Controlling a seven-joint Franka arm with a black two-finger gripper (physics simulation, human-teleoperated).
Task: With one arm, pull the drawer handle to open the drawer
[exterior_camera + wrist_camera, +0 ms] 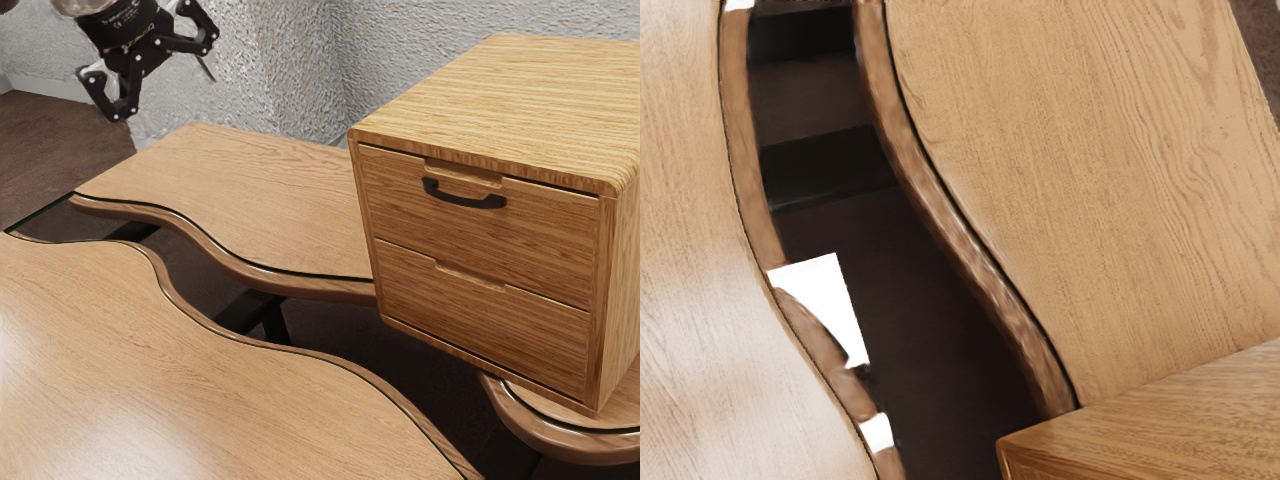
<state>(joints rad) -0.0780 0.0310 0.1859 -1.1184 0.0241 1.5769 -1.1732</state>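
Jaws spread wide and empty, high above the wavy-edged surface (250, 190), well apart from the handle (463, 197) on the shut top drawer (440, 235).

Boxy wooden two-drawer cabinet (520, 110) at the exterior view's right.
Black bar handle (463, 197) on its upper drawer (400, 205); wavy-edged wooden tabletops (240, 190) to its left.

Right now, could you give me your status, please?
Gripper open, high, empty. Top drawer shut, black handle untouched. Nothing between gripper and handle.
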